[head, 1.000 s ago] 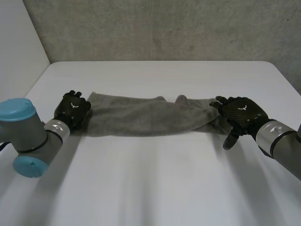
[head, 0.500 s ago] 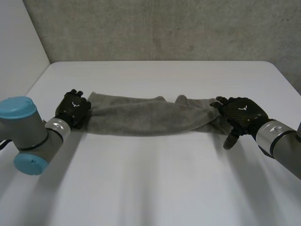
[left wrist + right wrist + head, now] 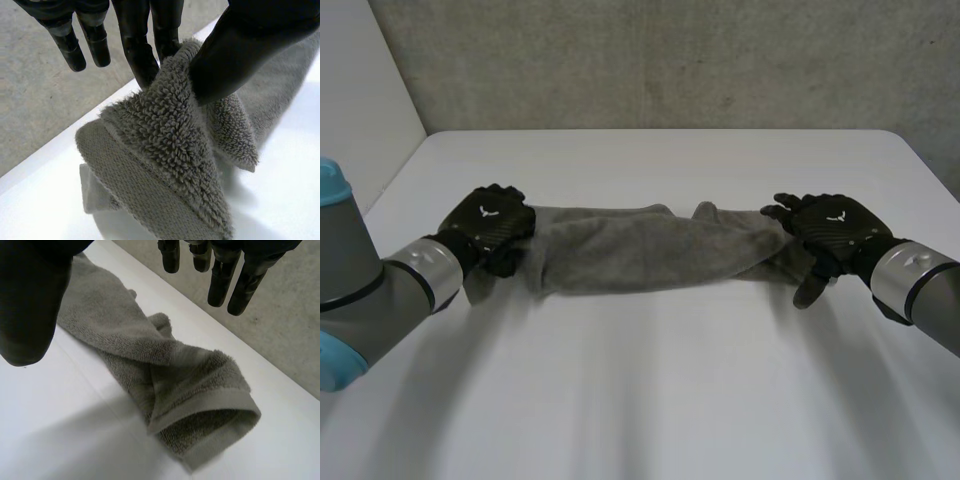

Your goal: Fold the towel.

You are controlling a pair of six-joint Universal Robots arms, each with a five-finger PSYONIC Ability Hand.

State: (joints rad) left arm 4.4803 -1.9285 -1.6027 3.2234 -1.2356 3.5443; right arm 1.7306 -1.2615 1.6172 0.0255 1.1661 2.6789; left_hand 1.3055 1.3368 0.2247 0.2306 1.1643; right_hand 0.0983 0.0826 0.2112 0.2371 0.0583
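Since a second ago your left hand (image 3: pixel 492 222) has drawn the loopy grey towel (image 3: pixel 640 250) end inward, pinching it; your right hand (image 3: pixel 832 228) hangs slack, empty.

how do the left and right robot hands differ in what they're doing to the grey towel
The black left robot hand pinches one end of the grey terry towel against its thumb; the black right robot hand is open, holding nothing. Left's end is lifted; right's lies on the white table. Both sit at the towel's ends.
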